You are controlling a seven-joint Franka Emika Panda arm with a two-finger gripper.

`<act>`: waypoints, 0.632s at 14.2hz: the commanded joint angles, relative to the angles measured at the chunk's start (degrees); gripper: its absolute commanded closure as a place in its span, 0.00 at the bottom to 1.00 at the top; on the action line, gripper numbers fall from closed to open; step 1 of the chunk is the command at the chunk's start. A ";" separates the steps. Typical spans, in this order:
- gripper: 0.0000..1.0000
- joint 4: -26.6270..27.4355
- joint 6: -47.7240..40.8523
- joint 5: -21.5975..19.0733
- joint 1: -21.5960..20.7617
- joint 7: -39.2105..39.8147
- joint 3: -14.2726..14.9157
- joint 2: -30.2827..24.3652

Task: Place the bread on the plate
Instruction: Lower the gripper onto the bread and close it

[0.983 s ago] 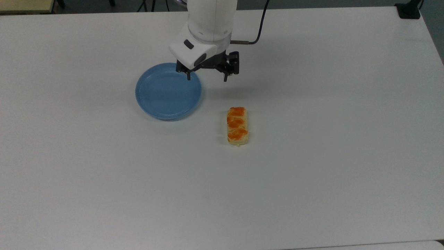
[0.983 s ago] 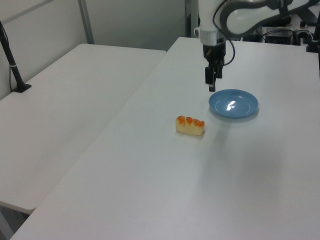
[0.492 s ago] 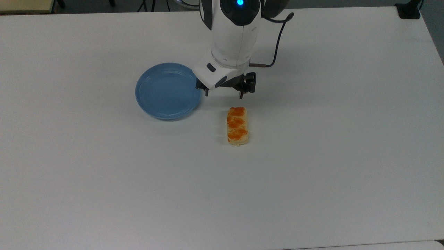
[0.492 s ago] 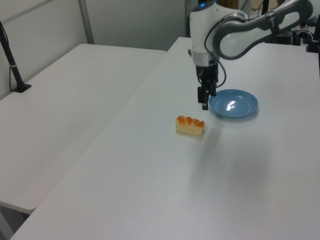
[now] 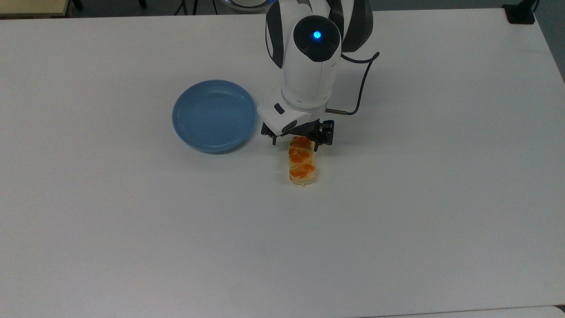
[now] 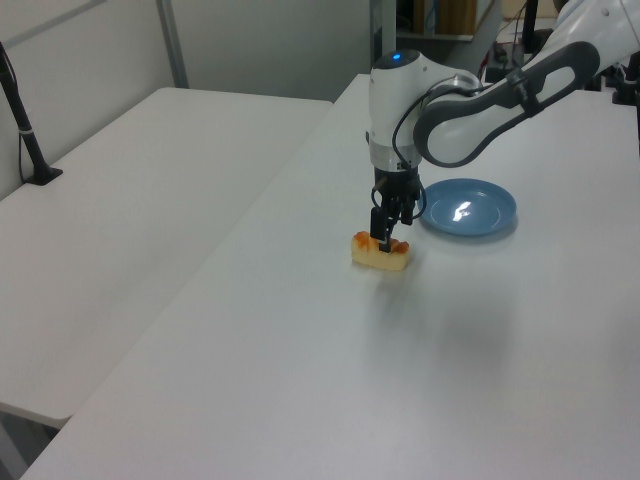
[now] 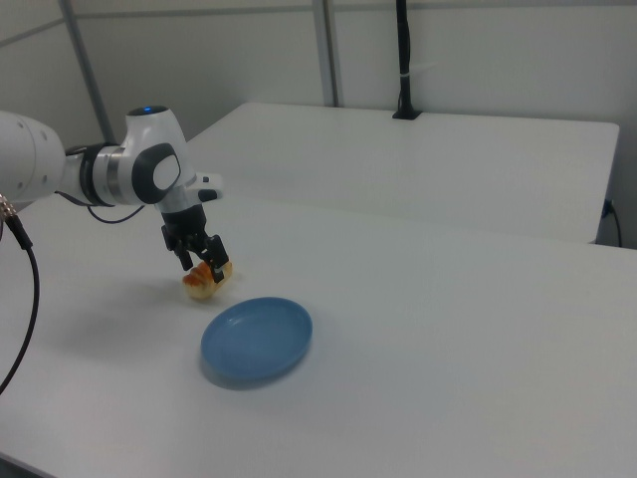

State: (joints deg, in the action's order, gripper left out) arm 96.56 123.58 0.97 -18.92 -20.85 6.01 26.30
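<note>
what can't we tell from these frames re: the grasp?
- Top view: the gripper is over the end of the bread nearer the arm, so contact is unclear.
- Left view: the fingers overlap the bread; height above it is unclear.
- Right view: the gripper hides a little of the bread beside the plate.

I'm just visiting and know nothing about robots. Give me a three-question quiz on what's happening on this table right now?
1. True or false: the bread already lies on the plate.
2. In the top view, the gripper is over which end of the bread: (a) the end nearer the arm, (b) the far end, (c) the middle?
3. Fill in: the plate is coloured ____.

Key: 1. False, the bread lies on the table beside the plate. 2. (a). 3. Blue; nothing lies in it.
</note>
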 commanded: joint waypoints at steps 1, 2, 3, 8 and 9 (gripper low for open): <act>0.04 0.03 4.29 -0.79 -0.68 -3.22 0.40 1.56; 0.06 -0.14 5.08 -0.79 -0.68 -4.19 0.40 1.74; 0.17 -0.14 5.61 -0.62 -0.77 -4.55 0.40 2.00; 0.88 -0.23 4.57 -0.70 -0.25 -4.38 0.40 0.69; 0.88 -0.14 3.35 -0.70 -0.07 -4.20 0.40 -0.53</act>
State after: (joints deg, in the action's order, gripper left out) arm 96.14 128.25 0.94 -18.95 -24.22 6.03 28.19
